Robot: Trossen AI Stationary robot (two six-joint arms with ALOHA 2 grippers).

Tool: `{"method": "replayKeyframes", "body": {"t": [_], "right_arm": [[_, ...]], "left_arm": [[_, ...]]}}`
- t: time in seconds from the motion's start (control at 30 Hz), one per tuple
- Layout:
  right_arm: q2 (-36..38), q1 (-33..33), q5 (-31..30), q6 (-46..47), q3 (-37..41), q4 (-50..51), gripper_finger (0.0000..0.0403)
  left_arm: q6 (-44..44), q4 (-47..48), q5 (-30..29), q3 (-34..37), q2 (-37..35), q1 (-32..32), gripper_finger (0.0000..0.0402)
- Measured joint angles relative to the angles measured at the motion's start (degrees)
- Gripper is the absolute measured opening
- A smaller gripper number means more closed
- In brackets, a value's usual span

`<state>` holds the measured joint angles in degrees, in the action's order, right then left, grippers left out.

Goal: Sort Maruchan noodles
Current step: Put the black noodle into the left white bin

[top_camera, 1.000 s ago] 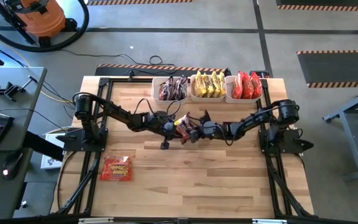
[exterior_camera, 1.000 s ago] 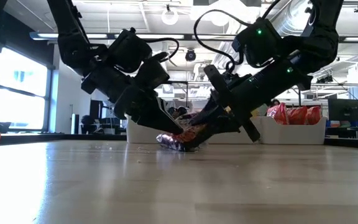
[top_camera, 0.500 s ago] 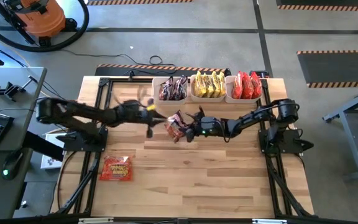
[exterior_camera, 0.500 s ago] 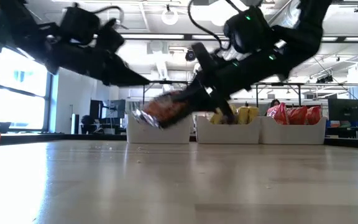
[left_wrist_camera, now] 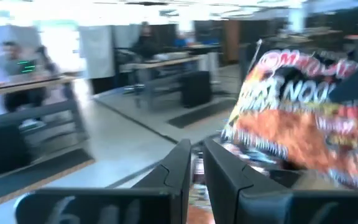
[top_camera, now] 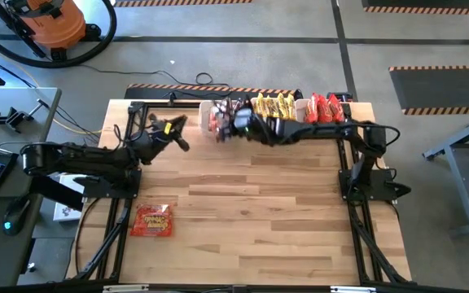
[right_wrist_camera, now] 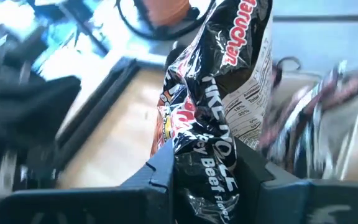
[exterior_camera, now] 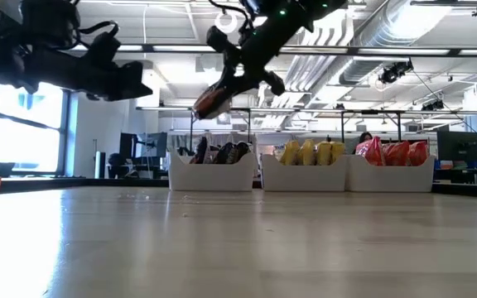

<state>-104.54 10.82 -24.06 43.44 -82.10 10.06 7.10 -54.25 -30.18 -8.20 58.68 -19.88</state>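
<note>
A dark Maruchan packet (right_wrist_camera: 219, 93) is in the air over the leftmost white bin (exterior_camera: 209, 175), with my right gripper (right_wrist_camera: 207, 165) shut on it. That bin holds other dark packets (exterior_camera: 222, 153); the middle bin (top_camera: 273, 110) holds yellow ones and the right bin (top_camera: 324, 111) red ones. One red packet (top_camera: 151, 220) lies flat near the table's front left. My left gripper (left_wrist_camera: 196, 163) is shut on nothing, held level over the table's left part (top_camera: 177, 129), apart from the dark packet. My right gripper pinches the dark packet's crumpled end (right_wrist_camera: 197, 155) between its two fingers. The fingers come from the table's right, slanting a little downward. The rest of the packet sticks out past the fingertips, lifted clear above the leftmost bin (exterior_camera: 212, 101).
The three white bins stand in a row along the table's far edge. A black frame (top_camera: 129, 146) borders the wooden top on both sides. Bare wood lies in the middle and near part (top_camera: 251, 220). A person shows far behind the bins (exterior_camera: 364, 137).
My right gripper has lifted the dark packet off the table's middle and carried it up and toward the far edge, over the leftmost bin. My left gripper has drawn away from the packet toward the table's left edge, rising and tipping up to level.
</note>
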Motion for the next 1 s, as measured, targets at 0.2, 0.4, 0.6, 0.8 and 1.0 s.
{"method": "replayKeyframes", "body": {"t": [0.2, 0.4, 0.6, 0.8, 1.0], "right_arm": [[-9.3, 3.5, 1.1, 1.4, -14.3, 6.2, 0.0074], [-21.1, 4.7, 2.6, 3.2, -30.5, 18.7, 0.0074], [-29.1, 5.7, -0.9, 4.6, -44.7, 29.9, 0.0074], [-34.5, 6.4, -0.9, 5.8, -52.6, 35.1, 0.0074], [-35.2, 6.5, -0.8, 7.8, -51.3, 36.9, 0.0074]], "left_arm": [[-1.0, 0.0, -7.9, 1.9, -1.9, -0.1, 0.0035], [2.5, 0.9, -6.4, 1.9, -2.0, -0.1, 0.0035], [2.6, 1.6, -5.4, 1.9, -2.0, -0.1, 0.0035], [2.6, 1.7, -4.4, 1.9, -2.0, -0.1, 0.0035], [2.6, 1.7, -4.3, 1.9, -2.0, -0.1, 0.0035]]}}
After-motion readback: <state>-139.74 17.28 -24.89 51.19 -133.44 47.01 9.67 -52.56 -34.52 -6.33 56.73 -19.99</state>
